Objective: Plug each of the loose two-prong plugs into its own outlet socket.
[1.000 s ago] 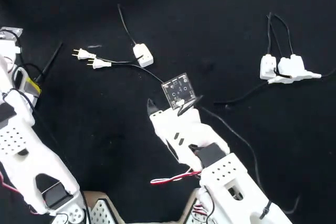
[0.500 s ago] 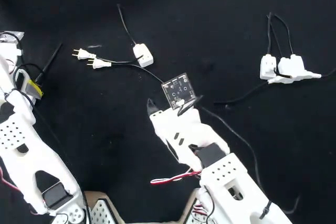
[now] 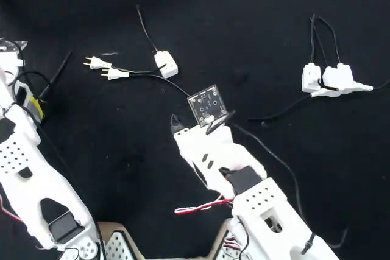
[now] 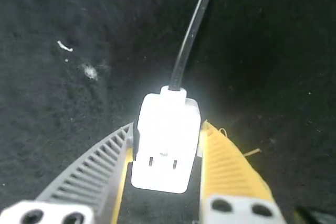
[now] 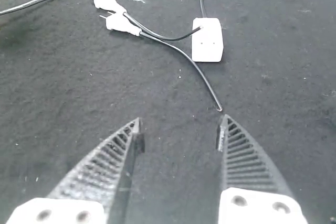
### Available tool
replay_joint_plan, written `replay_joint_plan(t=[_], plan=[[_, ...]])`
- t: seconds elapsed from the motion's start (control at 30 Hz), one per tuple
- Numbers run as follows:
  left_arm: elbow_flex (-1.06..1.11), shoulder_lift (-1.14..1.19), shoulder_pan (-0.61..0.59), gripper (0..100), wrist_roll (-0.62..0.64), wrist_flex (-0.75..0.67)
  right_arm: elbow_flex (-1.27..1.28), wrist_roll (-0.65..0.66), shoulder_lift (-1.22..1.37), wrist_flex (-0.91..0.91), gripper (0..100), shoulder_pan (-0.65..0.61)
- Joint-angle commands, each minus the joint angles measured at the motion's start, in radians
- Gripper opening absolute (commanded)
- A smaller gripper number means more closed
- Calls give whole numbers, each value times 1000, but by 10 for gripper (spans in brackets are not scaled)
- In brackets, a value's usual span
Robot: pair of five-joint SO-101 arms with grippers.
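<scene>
We've got white shells on left arm (image 3: 24, 175) and right arm (image 3: 222, 150), dotted with vent holes (image 3: 262, 199) | black motor blocks (image 3: 244, 181) | red-and-white wire (image 3: 198, 206) at our right arm | left gripper (image 4: 168, 125): grey finger (image 4: 89, 174), yellow finger (image 4: 228, 169), both ribbed | right gripper (image 5: 181, 119): black ribbed fingers (image 5: 105, 169), white screw-holed bases (image 5: 262, 208)

The counter (image 3: 274, 35) is covered in matte black fabric. Left of centre, a first small white two-prong plug (image 3: 91, 62) lies just beside a second white two-prong plug (image 3: 114, 73), both with prongs pointing left and thin black cords trailing right. A white rectangular outlet socket block (image 3: 166, 64) lies near them. A cluster of white socket blocks and plugs (image 3: 329, 79) lies well apart, at the right.
</scene>
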Motion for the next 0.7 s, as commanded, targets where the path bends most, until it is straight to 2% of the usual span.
replay_joint_plan(t=[0.0,0.2,0.5,0.67], plan=[[-51,-5,-18,163,-8,9,-8,3,-27,-32,222,-12],[-99,-29,-12,163,-6,104,-8,3,-27,-32,222,-12],[-99,-80,-18,163,101,103,-8,3,-27,-32,222,-12],[-99,-123,-28,163,107,104,-8,3,-27,-32,222,-12]])
